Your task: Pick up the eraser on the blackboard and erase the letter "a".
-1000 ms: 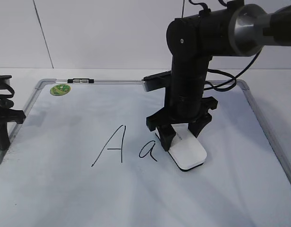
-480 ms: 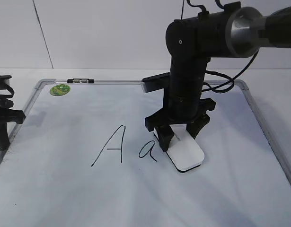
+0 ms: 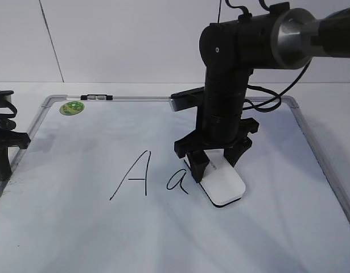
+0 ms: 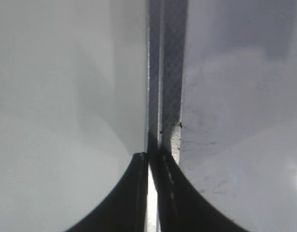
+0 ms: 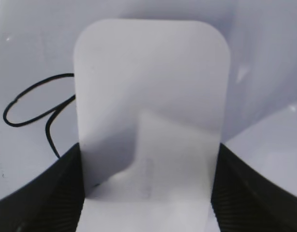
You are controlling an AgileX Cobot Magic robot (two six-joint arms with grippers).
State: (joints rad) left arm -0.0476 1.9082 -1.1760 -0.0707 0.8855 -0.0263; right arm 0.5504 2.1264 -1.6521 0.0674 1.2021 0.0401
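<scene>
The white eraser point(image 3: 223, 186) lies flat on the blackboard point(image 3: 78, 227), just right of the small cursive letter "a" point(image 3: 178, 182). My right gripper point(image 3: 215, 162) points straight down, and its two black fingers press on the eraser's long sides. In the right wrist view the eraser point(image 5: 148, 96) fills the space between the fingers point(image 5: 148, 152), and the letter "a" point(image 5: 32, 104) shows as a black loop to its left. My left gripper point(image 3: 1, 153) rests at the board's left edge with its fingers point(image 4: 152, 159) closed and empty.
A taller capital "A" point(image 3: 135, 176) is written left of the small letter. A round green magnet point(image 3: 72, 107) sits at the board's top left corner, and a small marker-like item point(image 3: 97, 97) lies on the top frame. The silver frame point(image 4: 165, 72) runs under the left gripper.
My right gripper and the eraser have shifted slightly left toward the small "a". The left arm has not moved.
</scene>
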